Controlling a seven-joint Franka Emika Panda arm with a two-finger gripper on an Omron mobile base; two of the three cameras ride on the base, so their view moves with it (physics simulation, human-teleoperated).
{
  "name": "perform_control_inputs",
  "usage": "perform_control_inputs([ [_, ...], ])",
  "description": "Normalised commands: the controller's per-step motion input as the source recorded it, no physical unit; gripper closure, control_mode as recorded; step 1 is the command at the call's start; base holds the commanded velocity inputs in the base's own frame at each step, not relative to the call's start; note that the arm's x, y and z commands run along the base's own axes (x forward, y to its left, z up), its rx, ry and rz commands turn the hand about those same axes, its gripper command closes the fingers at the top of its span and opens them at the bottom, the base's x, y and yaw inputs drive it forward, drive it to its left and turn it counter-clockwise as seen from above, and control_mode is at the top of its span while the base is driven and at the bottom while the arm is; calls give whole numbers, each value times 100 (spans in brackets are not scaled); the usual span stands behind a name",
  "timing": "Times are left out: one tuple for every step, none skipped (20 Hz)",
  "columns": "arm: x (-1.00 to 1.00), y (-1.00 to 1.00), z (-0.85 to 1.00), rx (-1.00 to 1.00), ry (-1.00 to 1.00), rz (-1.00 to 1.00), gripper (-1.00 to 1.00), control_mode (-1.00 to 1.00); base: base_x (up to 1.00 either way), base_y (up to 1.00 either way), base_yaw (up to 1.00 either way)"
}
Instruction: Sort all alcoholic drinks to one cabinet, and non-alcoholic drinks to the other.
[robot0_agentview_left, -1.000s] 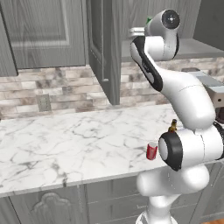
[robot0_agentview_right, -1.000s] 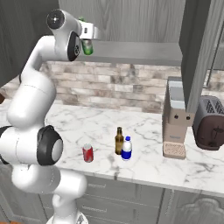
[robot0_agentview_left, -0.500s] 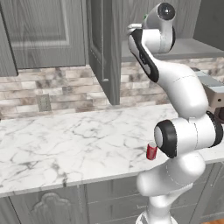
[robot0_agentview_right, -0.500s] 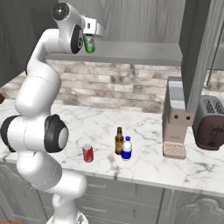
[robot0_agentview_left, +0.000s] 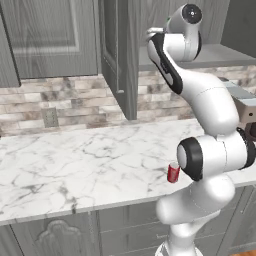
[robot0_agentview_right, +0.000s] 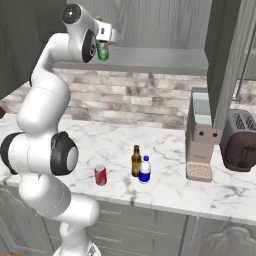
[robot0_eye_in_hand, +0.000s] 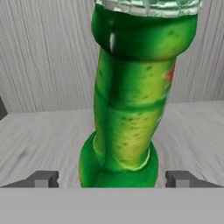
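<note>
Green bottle (robot0_eye_in_hand: 127, 100): up high at the open cabinet, body between the fingers, base low over the shelf — it's an alcoholic drink, so this cabinet looks to be the one chosen for that sort.
Fingers (robot0_eye_in_hand: 43, 178): the two tips stand apart on either side of the body; whether they actually press on the glass I cannot tell from here.
Gripper (robot0_agentview_right: 104, 46): raised to shelf height in the right base view, the green bottle hanging at it just over the shelf edge.
Shelf (robot0_agentview_right: 160, 59): grey board inside the cabinet; I can't tell if the bottle's base touches it yet.
Brown bottle (robot0_agentview_right: 136, 161): upright on the worktop, waiting — I'd judge it's due for the same cabinet.
White bottle (robot0_agentview_right: 145, 169): touching or just beside the brown one, on its right; a soft drink, so bound for the other cabinet.
Can (robot0_agentview_right: 100, 175): red, near the front edge, apart from the pair.
Worktop (robot0_agentview_left: 75, 160): marble, three drinks left to sort.
Risk: a tall slim bottle tips easily if let go before it sits flat.
</note>
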Motion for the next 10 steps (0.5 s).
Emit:
perform_control_inputs([
  [0,-4,-7,0,-5,0,-100,-100,0,0,0],
  [0,0,-6,0,-4,0,-100,-100,0,0,0],
  [0,0,-4,0,-4,0,-100,-100,0,0,0],
  [3,0,-4,0,-3,0,-100,-100,0,0,0],
  [18,0,-1,0,-2,0,-100,-100,0,0,0],
  [20,0,0,0,0,0,-100,-100,0,0,0],
  [27,0,0,0,0,0,-100,-100,0,0,0],
  [27,0,0,0,0,0,-100,-100,0,0,0],
  [17,0,0,0,0,0,-100,-100,0,0,0],
  [21,0,0,0,0,0,-100,-100,0,0,0],
])
